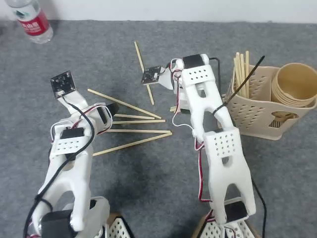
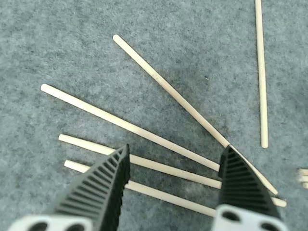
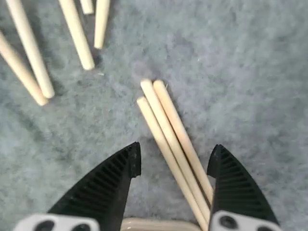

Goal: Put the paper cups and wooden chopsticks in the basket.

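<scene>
Several wooden chopsticks point(image 1: 133, 125) lie fanned out on the grey carpet between the two arms. My left gripper point(image 1: 110, 115) hangs open just above their spread ends. In the left wrist view the left gripper point(image 2: 176, 148) straddles the chopsticks point(image 2: 159, 166). My right gripper point(image 3: 176, 146) is open low over three chopsticks point(image 3: 166, 122) lying side by side, which run between its fingers. The basket point(image 1: 255, 116) stands at the right and holds stacked paper cups point(image 1: 296, 84) and upright chopsticks point(image 1: 241, 73).
A single chopstick point(image 1: 144, 73) lies farther back, beside the right arm's wrist camera. A plastic water bottle point(image 1: 31, 20) stands at the back left corner. Bare carpet stretches in front of the fan and left of the left arm.
</scene>
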You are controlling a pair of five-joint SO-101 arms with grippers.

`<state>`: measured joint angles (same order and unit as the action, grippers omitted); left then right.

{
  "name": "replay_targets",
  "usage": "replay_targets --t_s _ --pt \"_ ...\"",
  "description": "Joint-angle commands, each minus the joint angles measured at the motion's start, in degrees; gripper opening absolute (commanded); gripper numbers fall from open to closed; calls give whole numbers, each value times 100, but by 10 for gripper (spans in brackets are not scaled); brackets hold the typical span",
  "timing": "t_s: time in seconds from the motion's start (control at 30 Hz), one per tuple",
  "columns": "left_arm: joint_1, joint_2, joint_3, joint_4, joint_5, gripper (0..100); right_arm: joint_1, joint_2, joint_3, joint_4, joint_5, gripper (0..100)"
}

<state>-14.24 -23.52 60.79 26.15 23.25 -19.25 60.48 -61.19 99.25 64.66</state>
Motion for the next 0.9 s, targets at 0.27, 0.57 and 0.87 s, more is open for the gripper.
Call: replay_targets --t_s 0.27,0.57,0.87 --pt "9 -97 -31 -123 62 282 163 998 -1196 295 149 204" --pt "18 -97 -31 -132 62 282 4 1209 -1204 303 149 11" --pt "18 -97 -31 -132 62 282 -664 259 -1222 338 -149 9"
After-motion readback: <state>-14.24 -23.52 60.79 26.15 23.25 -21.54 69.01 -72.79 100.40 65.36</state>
